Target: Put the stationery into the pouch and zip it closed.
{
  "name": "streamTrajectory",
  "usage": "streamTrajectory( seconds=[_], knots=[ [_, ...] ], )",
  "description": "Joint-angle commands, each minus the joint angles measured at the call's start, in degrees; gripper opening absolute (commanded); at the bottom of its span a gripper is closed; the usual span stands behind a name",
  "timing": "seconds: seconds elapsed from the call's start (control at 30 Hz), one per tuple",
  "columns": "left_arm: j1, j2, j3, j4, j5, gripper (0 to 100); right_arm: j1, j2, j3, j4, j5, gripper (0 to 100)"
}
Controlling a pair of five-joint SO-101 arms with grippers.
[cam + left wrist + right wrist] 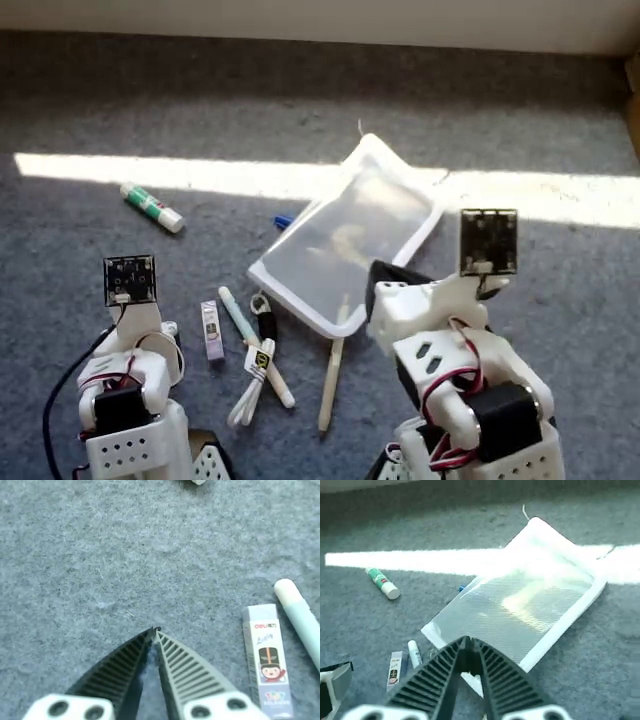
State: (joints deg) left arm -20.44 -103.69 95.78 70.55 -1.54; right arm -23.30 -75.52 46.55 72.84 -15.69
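High view: pouch [345,235] flat on the carpet [520,120], eraser [211,330] and pen [238,312] loose near it. Left gripper [155,630] and right gripper [468,641] both have jaws pressed together, empty. Right should probably open first and reach toward the pouch's near-left corner while left stays still and shut.

The translucent white mesh pouch [350,235] lies flat and askew. A pale pencil [331,380] lies at its near edge, with a mint pen [240,318] and a boxed eraser [211,330] near that corner. A green-labelled glue stick [152,207] lies well apart from the pouch.
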Motion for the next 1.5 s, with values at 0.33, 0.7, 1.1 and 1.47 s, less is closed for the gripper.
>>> streamTrajectory(
  seconds=[0.33,0.7,1.1,1.47],
  knots=[
    [-0.48,-0.4,0.4,-1.05,0.35,1,-21.32,24.31,-4.79,-2.59,-9.85,11.1],
    [-0.48,-0.4,0.4,-1.05,0.35,1,-29.05,42.24,-5.41,-15.43,-10.2,11.1],
    [-0.48,-0.4,0.4,-1.05,0.35,1,-29.05,61.76,-14.2,-17.89,-10.2,11.1],
    [-0.57,-0.4,0.4,-1.05,0.35,1,-28.97,71.16,-17.8,-17.89,-10.2,11.6]
  ],
)
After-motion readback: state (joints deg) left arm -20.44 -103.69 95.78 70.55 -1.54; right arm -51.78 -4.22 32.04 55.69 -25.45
